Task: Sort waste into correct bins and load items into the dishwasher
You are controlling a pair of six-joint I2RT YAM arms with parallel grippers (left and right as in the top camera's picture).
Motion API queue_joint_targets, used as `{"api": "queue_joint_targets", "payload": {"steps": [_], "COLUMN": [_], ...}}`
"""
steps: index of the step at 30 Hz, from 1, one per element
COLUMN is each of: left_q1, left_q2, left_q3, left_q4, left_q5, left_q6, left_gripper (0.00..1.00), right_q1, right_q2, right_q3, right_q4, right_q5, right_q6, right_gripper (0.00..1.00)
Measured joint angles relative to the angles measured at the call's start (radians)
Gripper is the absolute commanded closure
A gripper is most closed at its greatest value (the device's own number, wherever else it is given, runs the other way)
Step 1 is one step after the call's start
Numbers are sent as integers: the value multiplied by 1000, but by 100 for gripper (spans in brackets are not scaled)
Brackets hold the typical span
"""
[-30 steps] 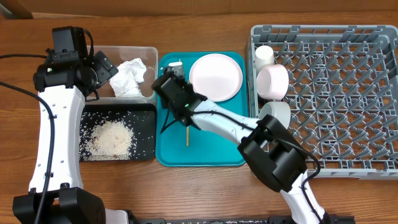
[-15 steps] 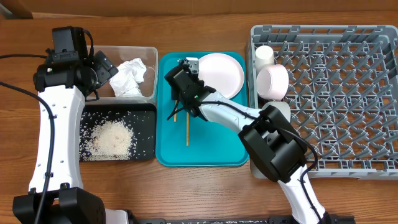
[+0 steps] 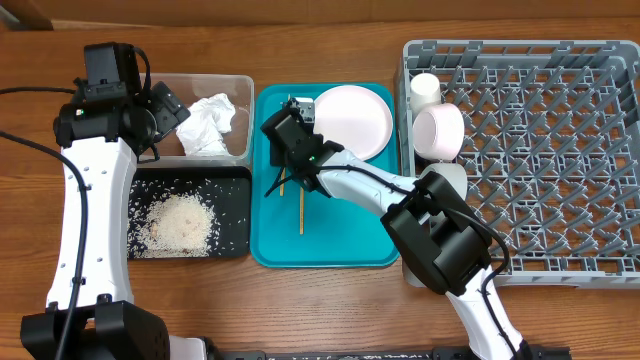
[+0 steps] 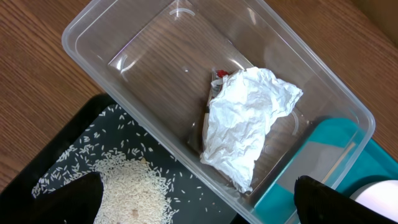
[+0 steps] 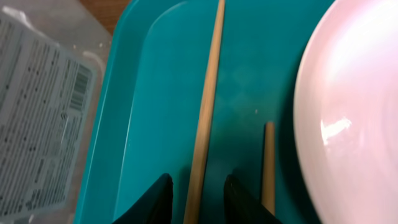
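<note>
Dish-loading step: your R gripper (image 5: 199, 188) has jaws part-open astride a chopstick (image 5: 209, 93), not gripping yet, on the teal tray (image 3: 350, 250) centre-left overhead, L gripper (image 4: 199, 200) gaping empty over the tub (image 4: 93, 30), so pinch, lift, carry right to the rack (image 3: 560, 150).

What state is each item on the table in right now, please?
left gripper: open, above clear tub.
right gripper: open, straddling a chopstick.
clear tub: holds crumpled tissue.
black tray: holds loose rice.
plate: flat on teal tray.
chopsticks: lying on teal tray.
cup: in dish rack.
pink bowl: in dish rack.
</note>
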Motion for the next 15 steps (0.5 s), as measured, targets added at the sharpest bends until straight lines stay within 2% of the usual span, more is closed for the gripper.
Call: {"api": "queue_joint_targets", "payload": {"steps": [15], "left_q1": [0], "left_q2": [0], "left_q3": [0], "left_q4": [0], "left_q5": [0], "left_q6": [0], "left_gripper": [0], "right_q1": [26], "right_q2": [0], "right_q3": [0], "right_q4": [-6], "right_q5": [3], "right_q6": [9], "right_gripper": [72]}}
